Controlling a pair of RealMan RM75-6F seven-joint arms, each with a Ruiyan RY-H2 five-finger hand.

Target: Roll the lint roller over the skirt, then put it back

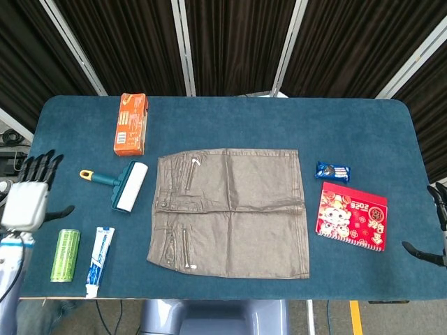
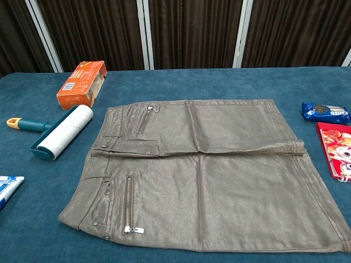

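Left hand (image 1: 28, 199) sits at the table's left edge, fingers spread, holding nothing. Right hand (image 1: 438, 230) shows only partly at the right edge; it is open. Skirt (image 2: 203, 170) lies flat at centre. Lint roller (image 2: 57, 131) lies just left of the skirt, released.

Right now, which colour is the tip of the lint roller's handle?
Yellow-orange; the lint roller handle itself is teal. The chest view shows it best.

Grey-brown skirt (image 1: 230, 211) flat mid-table w/ teal-handled white lint roller (image 1: 127, 185) lying just beside its waistband
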